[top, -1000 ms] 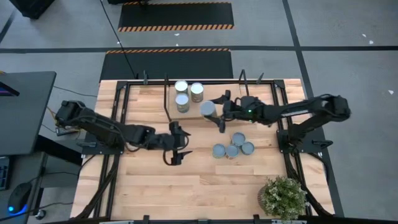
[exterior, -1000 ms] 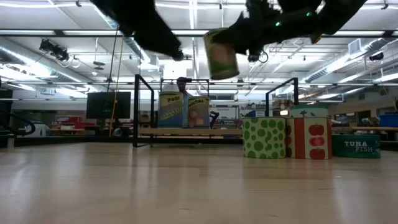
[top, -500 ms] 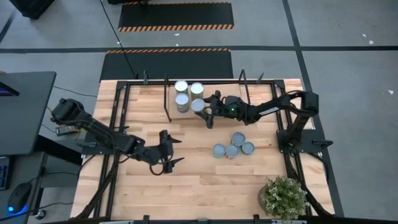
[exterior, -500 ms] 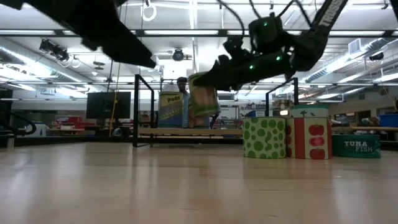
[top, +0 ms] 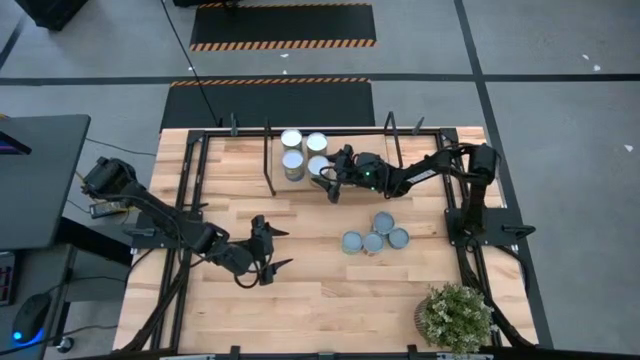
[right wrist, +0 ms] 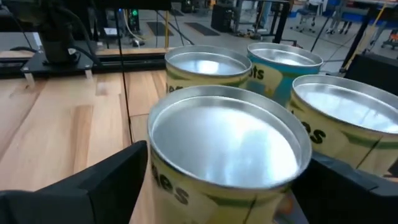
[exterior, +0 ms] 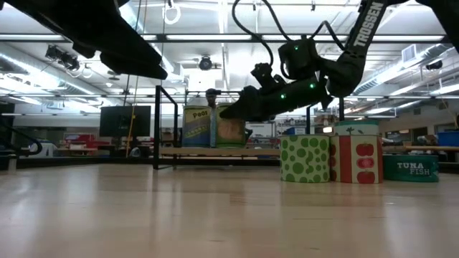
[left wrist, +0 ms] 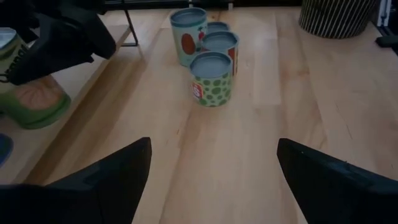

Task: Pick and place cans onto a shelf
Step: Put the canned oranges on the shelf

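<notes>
Step in hand: setting the fourth can on the shelf.
The right gripper [top: 327, 181] fingers are open around a can [top: 318, 166] on the shelf [top: 345, 148] beside three others; next, retract. The left gripper [top: 270, 250] hovers, fingers spread, over the table [top: 330, 290].

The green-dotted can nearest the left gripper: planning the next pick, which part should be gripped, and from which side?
Grip the short green-dotted metal can by its round side wall, about mid-height, probably coming from the open left gripper's side or from above. It stands upright, and a second can crowds its far side. The right gripper is open around a silver-topped can.
</notes>
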